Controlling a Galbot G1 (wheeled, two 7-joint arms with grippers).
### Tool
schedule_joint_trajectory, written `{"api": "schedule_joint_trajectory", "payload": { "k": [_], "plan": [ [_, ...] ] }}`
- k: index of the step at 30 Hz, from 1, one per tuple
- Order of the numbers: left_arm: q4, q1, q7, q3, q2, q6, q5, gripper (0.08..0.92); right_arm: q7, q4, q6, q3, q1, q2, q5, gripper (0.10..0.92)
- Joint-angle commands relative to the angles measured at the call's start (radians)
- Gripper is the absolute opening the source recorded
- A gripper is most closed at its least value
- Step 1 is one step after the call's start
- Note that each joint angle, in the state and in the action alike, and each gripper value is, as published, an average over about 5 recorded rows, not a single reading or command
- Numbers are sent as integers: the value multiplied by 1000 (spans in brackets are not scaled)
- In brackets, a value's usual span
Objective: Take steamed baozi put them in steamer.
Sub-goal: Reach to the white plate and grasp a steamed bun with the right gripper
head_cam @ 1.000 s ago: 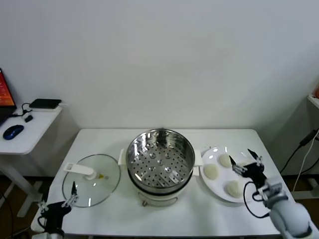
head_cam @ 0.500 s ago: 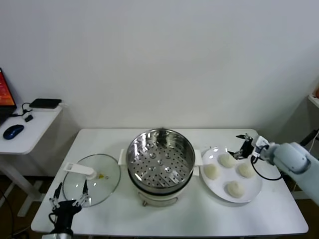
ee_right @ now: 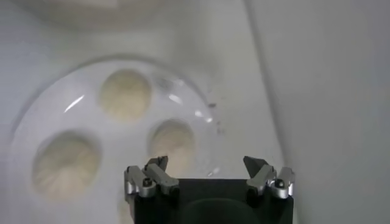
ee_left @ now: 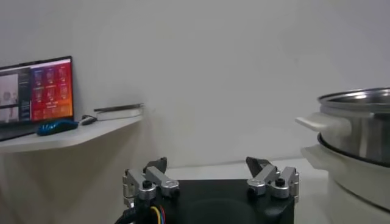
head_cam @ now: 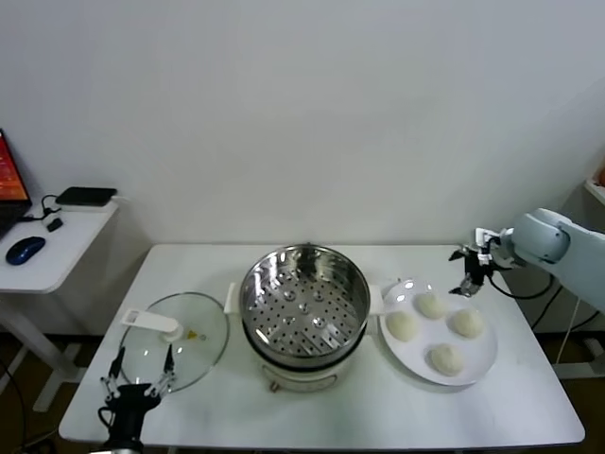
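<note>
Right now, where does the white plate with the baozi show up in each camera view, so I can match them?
Head view: the white plate sits on the table right of the steamer, carrying four baozi.
Left wrist view: the plate is not in it; only the steamer shows at the edge.
Right wrist view: the plate lies below the open right gripper, three baozi visible.
Shared landmark: the steamer, in the head and left wrist views.

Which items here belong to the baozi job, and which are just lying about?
Job:
- four round off-white baozi on flat white plate
- shiny perforated steel steamer
- open right gripper above the plate's far edge

Lying about:
- round glass lid
- blue mouse, side desk
</note>
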Motion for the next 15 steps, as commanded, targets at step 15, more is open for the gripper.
{"api": "schedule_joint_trajectory", "payload": {
  "k": [15],
  "plan": [
    [43,-7,9,-17,-44,-28,30,823,-122,-374,132,8,-148,257,-16,823]
  ]
}}
